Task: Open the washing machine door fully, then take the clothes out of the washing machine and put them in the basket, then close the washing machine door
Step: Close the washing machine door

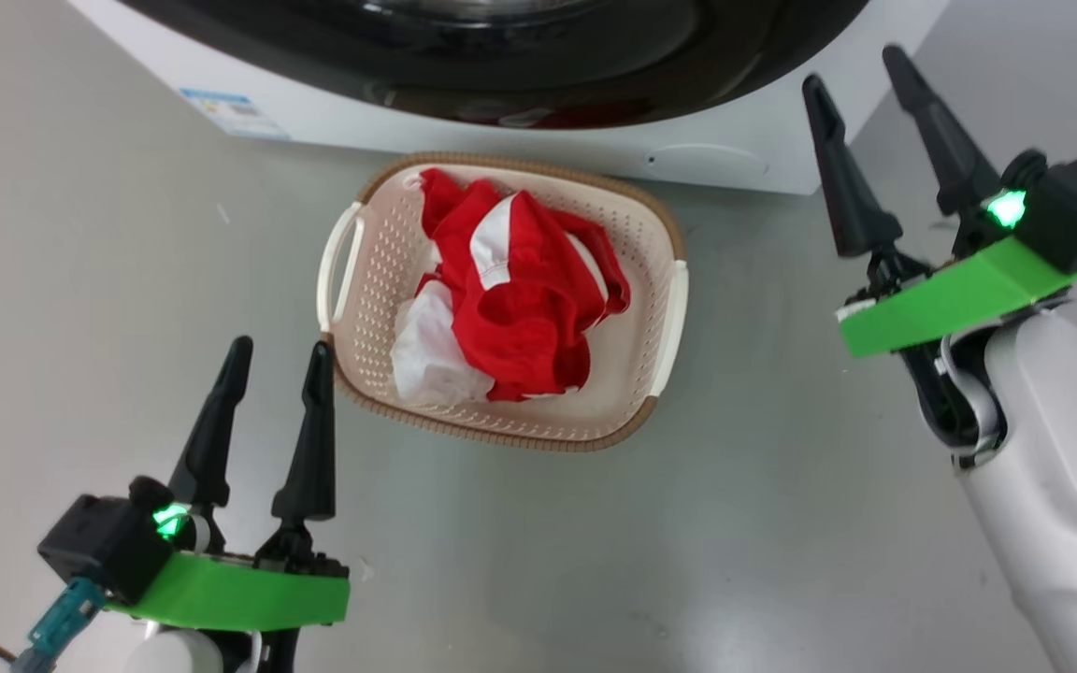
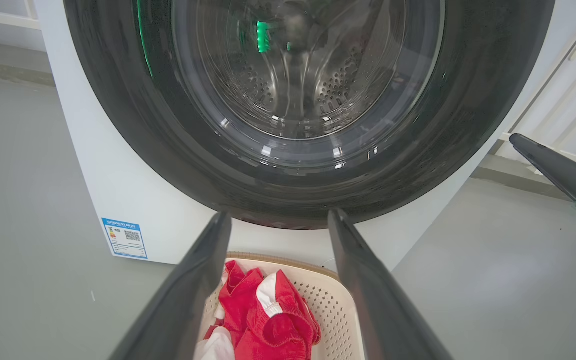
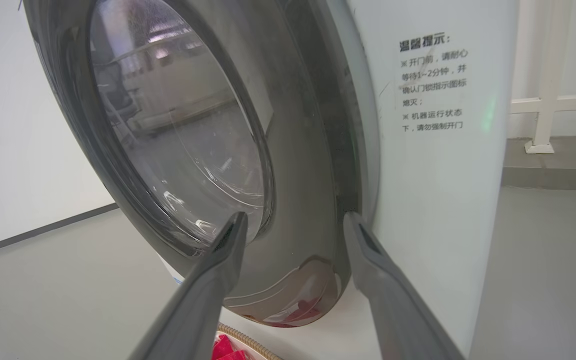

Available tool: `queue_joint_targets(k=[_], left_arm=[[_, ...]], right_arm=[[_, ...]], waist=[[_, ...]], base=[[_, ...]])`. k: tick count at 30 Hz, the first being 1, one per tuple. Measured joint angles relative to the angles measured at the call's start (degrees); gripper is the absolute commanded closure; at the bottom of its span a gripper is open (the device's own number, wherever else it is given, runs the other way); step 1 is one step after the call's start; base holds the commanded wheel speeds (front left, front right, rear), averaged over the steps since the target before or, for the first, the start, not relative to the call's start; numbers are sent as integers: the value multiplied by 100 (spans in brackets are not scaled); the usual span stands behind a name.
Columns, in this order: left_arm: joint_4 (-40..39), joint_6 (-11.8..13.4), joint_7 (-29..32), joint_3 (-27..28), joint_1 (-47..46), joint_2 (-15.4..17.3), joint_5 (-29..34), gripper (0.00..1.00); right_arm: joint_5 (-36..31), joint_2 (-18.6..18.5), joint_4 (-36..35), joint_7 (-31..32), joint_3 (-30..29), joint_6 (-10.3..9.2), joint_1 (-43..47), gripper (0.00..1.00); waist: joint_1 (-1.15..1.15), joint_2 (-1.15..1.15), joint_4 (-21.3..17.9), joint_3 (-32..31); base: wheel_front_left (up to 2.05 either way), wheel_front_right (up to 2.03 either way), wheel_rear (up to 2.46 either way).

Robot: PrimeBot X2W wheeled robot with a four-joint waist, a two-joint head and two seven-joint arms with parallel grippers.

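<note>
Looks like a plain laundry test room: a white washing machine [image 3: 433, 200] with a printed notice [image 3: 430, 82] stands on a smooth grey floor [image 1: 127, 280], near a blank white wall [image 3: 18, 150] and a white railing [image 3: 550, 100].

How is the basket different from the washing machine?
The basket is small, cream and open-topped; the washing machine is big, white and has a round black door. The basket holds the clothes; the machine's drum looks empty. Both stand on the grey floor.
</note>
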Motion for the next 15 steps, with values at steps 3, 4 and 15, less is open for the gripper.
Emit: queue_joint_targets(k=[3, 4, 15], left_arm=[[102, 0, 0, 55, 101, 0, 27, 0], [143, 0, 0, 70, 142, -1, 56, 0], [365, -18, 0, 287, 517, 3, 211, 0]], right_arm=[[0, 20, -12, 0, -10, 0, 255, 0], [1, 31, -21, 0, -25, 0, 355, 0], [1, 209, -136, 0, -242, 0, 1730, 0]], waist=[[0, 0, -99, -150], [0, 0, -130, -204], [0, 0, -481, -816]], base=[[0, 0, 0], [0, 0, 0], [0, 0, 0]])
